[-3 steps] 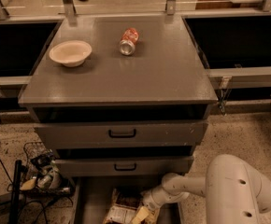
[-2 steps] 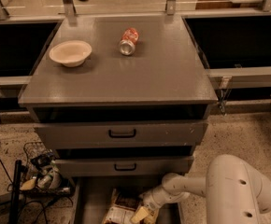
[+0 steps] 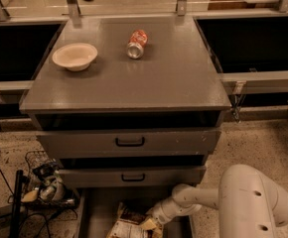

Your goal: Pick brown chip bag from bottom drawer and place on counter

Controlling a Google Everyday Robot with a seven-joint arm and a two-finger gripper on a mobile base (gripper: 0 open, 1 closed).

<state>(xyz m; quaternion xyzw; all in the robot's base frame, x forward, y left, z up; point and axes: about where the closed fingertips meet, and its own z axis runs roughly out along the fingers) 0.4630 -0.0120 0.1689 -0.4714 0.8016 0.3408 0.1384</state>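
Note:
The brown chip bag (image 3: 129, 222) lies on the floor of the open bottom drawer (image 3: 92, 214) at the lower edge of the camera view; I see its dark foil, white panel and tan edges. My gripper (image 3: 151, 223) reaches into the drawer from the right on a white arm (image 3: 248, 205) and sits at the bag's right edge, touching or just over it. The counter (image 3: 149, 78) is the grey cabinet top above.
A cream bowl (image 3: 74, 56) sits on the counter's left rear, and a red soda can (image 3: 136, 44) lies on its side at the rear middle. Two upper drawers with black handles (image 3: 130, 142) are partly out. A wire rack with clutter (image 3: 44, 185) stands left of the cabinet.

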